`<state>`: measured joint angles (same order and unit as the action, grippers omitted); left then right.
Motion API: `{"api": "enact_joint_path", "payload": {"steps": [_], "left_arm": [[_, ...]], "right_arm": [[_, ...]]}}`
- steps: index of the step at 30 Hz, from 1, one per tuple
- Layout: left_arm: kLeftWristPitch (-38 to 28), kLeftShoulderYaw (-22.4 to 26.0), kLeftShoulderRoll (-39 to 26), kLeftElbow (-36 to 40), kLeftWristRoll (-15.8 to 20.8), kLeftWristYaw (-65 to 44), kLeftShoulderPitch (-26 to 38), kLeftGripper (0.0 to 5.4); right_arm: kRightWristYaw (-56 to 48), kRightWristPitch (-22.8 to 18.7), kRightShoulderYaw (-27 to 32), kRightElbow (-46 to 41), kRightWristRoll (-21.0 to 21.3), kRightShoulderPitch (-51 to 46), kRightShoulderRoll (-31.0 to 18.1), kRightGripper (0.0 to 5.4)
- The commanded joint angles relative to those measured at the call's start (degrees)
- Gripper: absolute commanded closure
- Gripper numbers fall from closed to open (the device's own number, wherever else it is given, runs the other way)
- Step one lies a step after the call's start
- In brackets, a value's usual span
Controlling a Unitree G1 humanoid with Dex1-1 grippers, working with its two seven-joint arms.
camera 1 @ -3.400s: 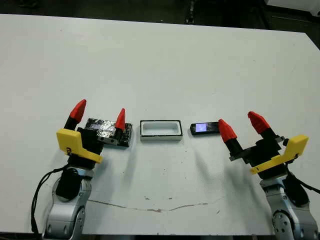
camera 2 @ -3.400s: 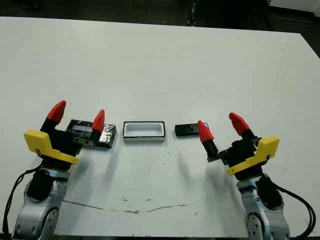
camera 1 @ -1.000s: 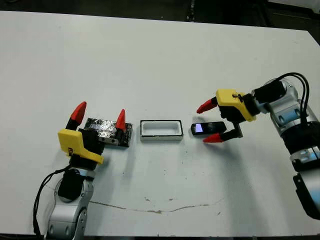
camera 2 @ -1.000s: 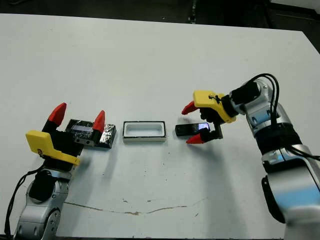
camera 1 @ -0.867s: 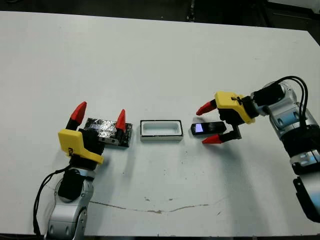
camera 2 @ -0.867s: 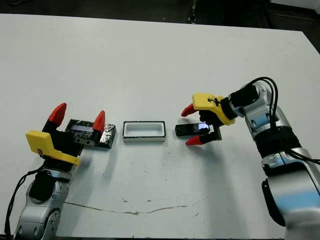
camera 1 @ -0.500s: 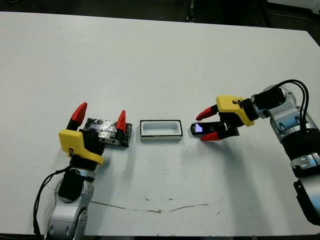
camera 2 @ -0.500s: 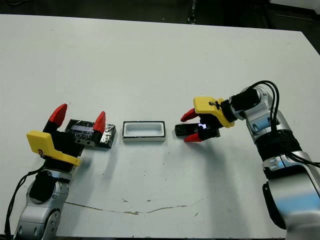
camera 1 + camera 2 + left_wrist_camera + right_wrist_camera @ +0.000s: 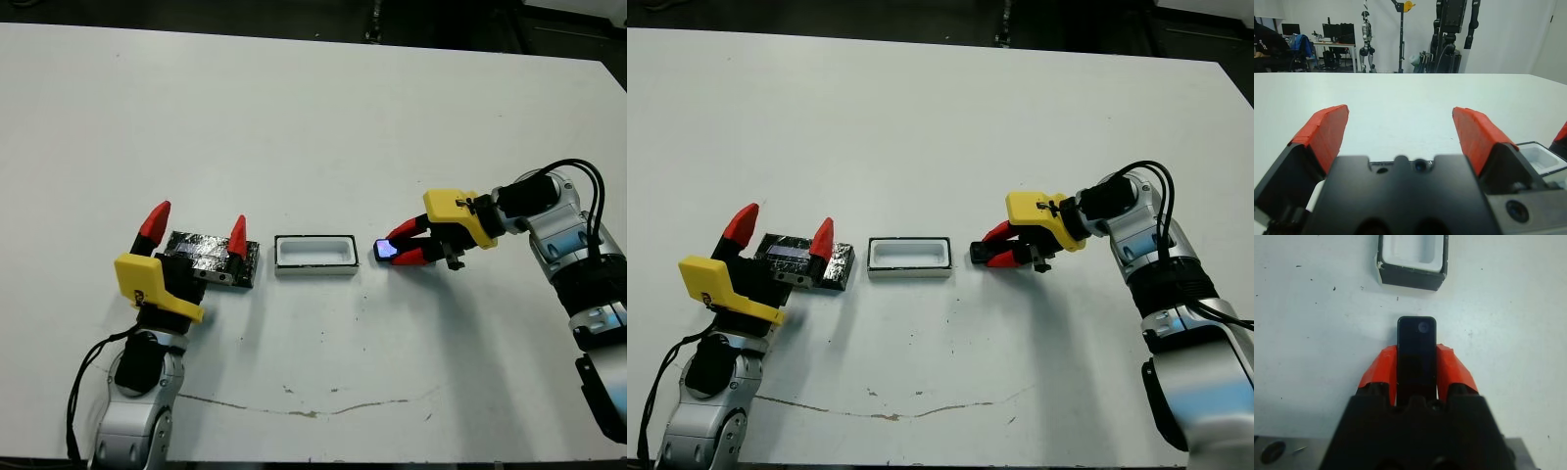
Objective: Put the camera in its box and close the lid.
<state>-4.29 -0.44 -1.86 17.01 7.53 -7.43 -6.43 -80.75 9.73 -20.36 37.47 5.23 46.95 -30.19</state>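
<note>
White table (image 9: 313, 117), bearing box (image 9: 313, 255), lid (image 9: 204, 253) and camera (image 9: 1417, 352). Right gripper (image 9: 1417, 369) pinching camera along both long edges; free end pointing ahead of fingertips at box, just beyond. Best lifted level, carried straight forward, lowered lengthwise into tray. Left gripper (image 9: 194, 227) spread wide, lid low between and beyond its fingers.

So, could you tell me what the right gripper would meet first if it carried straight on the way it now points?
Most likely the box. The right gripper, shut on the camera, points straight at the box's near end across a bare strip of table. The camera's tip would probably touch first; relative height is unclear.
</note>
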Motion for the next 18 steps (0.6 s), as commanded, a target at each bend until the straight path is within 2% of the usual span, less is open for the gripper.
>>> {"api": "enact_joint_path", "payload": {"steps": [1,6,10,13,18], "left_arm": [[0.21,0.00,0.17,0.01,-0.35,0.52,-0.74,0.00],[-0.21,0.00,-0.08,-0.27,-0.52,0.36,-0.66,0.00],[-0.30,0.01,-0.09,-0.38,-0.44,0.33,-0.66,0.00],[-0.55,-0.05,-0.12,-0.55,-0.43,0.26,-0.60,0.00],[-0.80,-0.17,-0.03,-0.63,-0.82,0.51,-0.67,0.00]], "right_arm": [[0.79,-3.72,-1.78,0.16,3.64,0.30,-1.75,3.72],[-1.05,-8.93,-0.88,1.67,2.61,2.80,-1.78,3.72],[-4.32,-14.23,1.41,3.38,-0.67,6.19,-1.37,3.72],[-7.58,-13.91,4.33,6.50,-4.75,8.44,-0.31,3.72],[-8.99,-17.82,7.96,8.77,-8.88,12.39,0.98,3.72]]}}
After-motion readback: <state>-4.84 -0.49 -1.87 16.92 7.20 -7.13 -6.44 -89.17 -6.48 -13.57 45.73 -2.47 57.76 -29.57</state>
